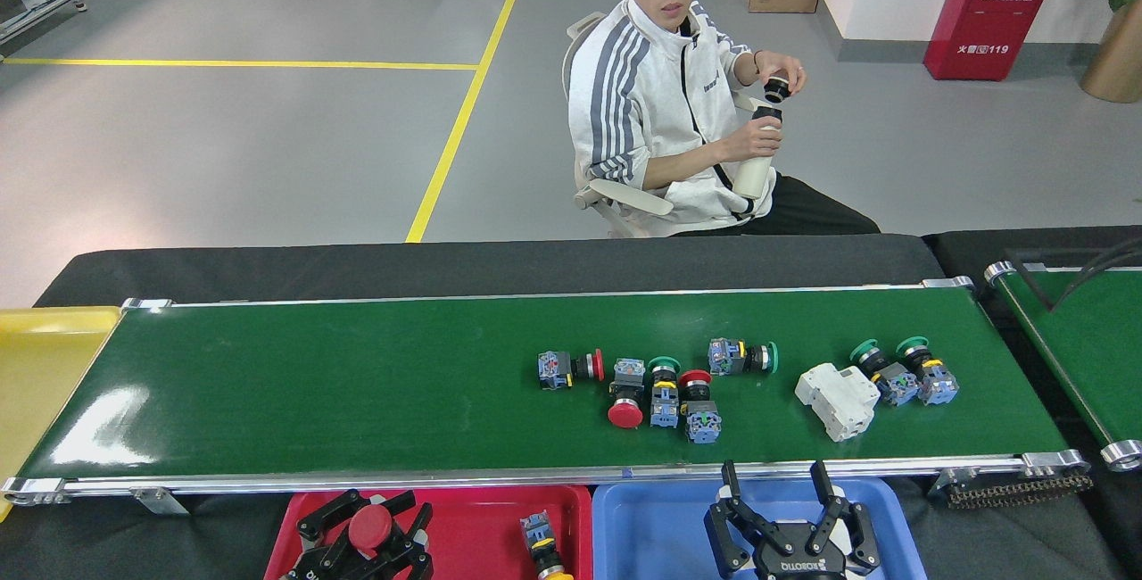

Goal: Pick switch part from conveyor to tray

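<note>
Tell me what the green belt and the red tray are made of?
The belt looks like smooth rubber or plastic sheet; it is glossy, with a white glare patch. Its edge rails look like bare silver metal. The red tray looks like moulded plastic, even in colour.
</note>
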